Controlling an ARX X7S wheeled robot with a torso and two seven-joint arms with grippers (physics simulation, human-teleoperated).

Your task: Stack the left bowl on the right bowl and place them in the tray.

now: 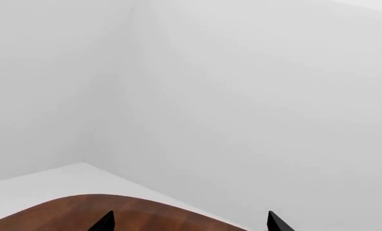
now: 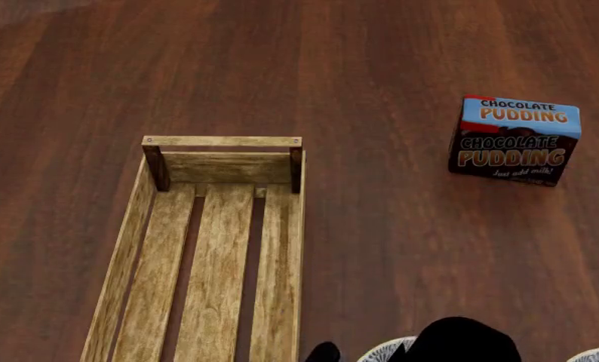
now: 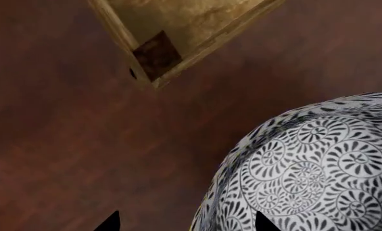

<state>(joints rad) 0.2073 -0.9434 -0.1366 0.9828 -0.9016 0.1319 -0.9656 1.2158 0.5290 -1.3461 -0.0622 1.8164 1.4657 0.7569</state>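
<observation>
Light wood slats make the tray (image 2: pixel 219 256), which is sitting empty at about seven o'clock on the brown table (image 2: pixel 400 60), waiting for bowls. The right gripper (image 3: pixel 181 222) is hanging with its tips spread, holding nothing, just beside a black-and-white patterned bowl (image 3: pixel 306 168), probably getting ready to grab it. The left gripper (image 1: pixel 191 222) is also spread apart and is pointing at the white wall (image 1: pixel 242 96), out of the way.
</observation>
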